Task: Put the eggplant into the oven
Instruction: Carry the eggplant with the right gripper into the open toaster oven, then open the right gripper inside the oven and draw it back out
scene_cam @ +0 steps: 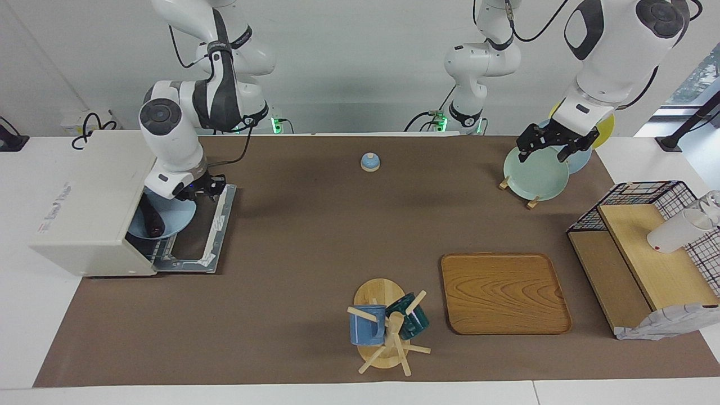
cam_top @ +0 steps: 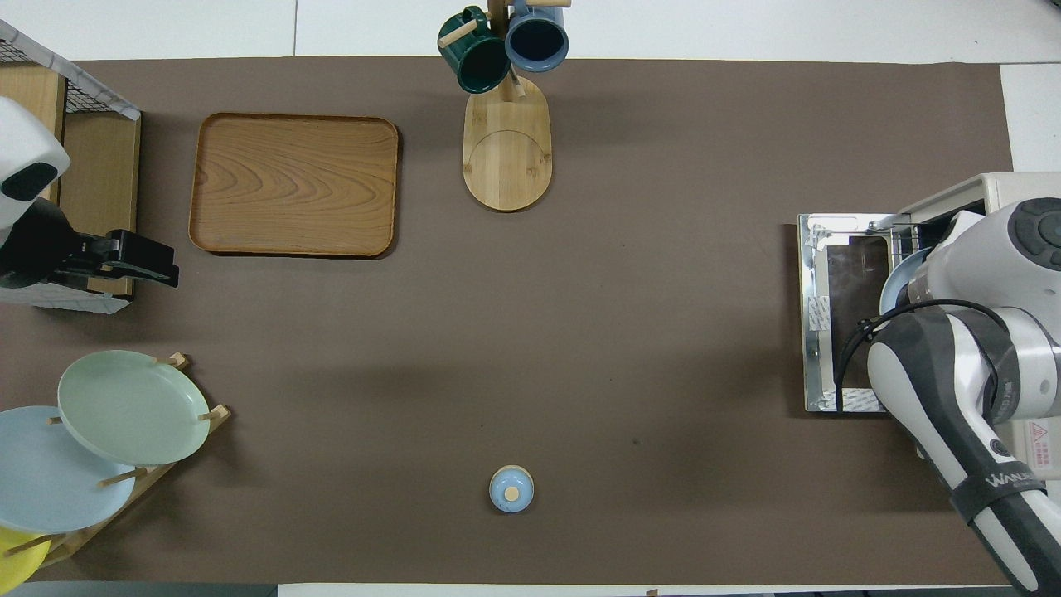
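mug rack (scene_cam: 382, 329) nearest the camera at six o'clock of the facing view, blue mug (scene_cam: 367, 325) and green mug (scene_cam: 409, 319) hung on it, wooden tray (scene_cam: 504, 293) just beside at five. farther up, small blue bell (scene_cam: 369, 162) near twelve. at nine o'clock, oven (scene_cam: 93, 211) with door (scene_cam: 205, 236) dropped flat onto the bench; inside the mouth, pale blue plate (scene_cam: 169, 222) on the rack, carrying the eggplant (scene_cam: 151, 218). plate half in, rim out over the door hinge. right gripper (scene_cam: 203, 188) over the plate's robot-side edge above the open door; fingers too hidden to call clenched or released, cannot tell. left gripper (scene_cam: 554, 145) waiting at two o'clock over the dish rack's green plate (scene_cam: 535, 174), fingers spread, grasping nothing. judged: eggplant essentially delivered into the oven. left to do, likely: letting go, pulling the arm clear, perhaps nudging the plate deeper and shutting the door.
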`<state>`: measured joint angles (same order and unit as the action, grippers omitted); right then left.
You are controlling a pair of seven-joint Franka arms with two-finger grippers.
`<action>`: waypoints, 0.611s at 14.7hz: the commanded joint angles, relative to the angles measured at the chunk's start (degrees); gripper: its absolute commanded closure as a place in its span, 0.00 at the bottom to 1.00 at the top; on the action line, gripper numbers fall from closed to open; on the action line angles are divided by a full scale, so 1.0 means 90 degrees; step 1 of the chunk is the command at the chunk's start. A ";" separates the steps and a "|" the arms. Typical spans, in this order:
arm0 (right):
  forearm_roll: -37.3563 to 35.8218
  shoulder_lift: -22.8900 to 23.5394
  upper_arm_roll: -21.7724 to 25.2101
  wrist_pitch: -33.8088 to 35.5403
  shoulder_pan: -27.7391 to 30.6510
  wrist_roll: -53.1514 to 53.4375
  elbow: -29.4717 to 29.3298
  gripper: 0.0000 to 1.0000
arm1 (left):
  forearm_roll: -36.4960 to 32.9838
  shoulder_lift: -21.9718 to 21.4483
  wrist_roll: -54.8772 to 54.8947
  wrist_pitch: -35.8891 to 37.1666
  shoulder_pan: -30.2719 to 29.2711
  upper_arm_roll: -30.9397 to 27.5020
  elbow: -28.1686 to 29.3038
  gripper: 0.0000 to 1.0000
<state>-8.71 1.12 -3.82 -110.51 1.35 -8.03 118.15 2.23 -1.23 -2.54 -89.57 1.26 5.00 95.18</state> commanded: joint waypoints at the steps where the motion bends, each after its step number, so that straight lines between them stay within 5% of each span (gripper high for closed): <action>1: 0.0157 0.0090 -0.0035 -0.0567 -0.0109 0.0402 0.0123 1.00 | -0.0121 0.0010 0.0018 0.0089 -0.0062 0.0060 -0.0088 0.00; 4: 0.0167 0.0334 -0.0025 -0.1781 -0.0374 0.0920 0.0709 1.00 | -0.0121 0.0010 0.0018 0.0089 -0.0062 0.0060 -0.0088 0.00; 9: 0.0109 0.0637 -0.0015 -0.1988 -0.0365 0.1039 0.0788 1.00 | -0.0121 0.0010 0.0018 0.0089 -0.0062 0.0060 -0.0088 0.00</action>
<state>-7.83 7.15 -3.84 -127.43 -2.53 0.78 124.48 2.23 -1.23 -2.54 -89.57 1.26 5.00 95.18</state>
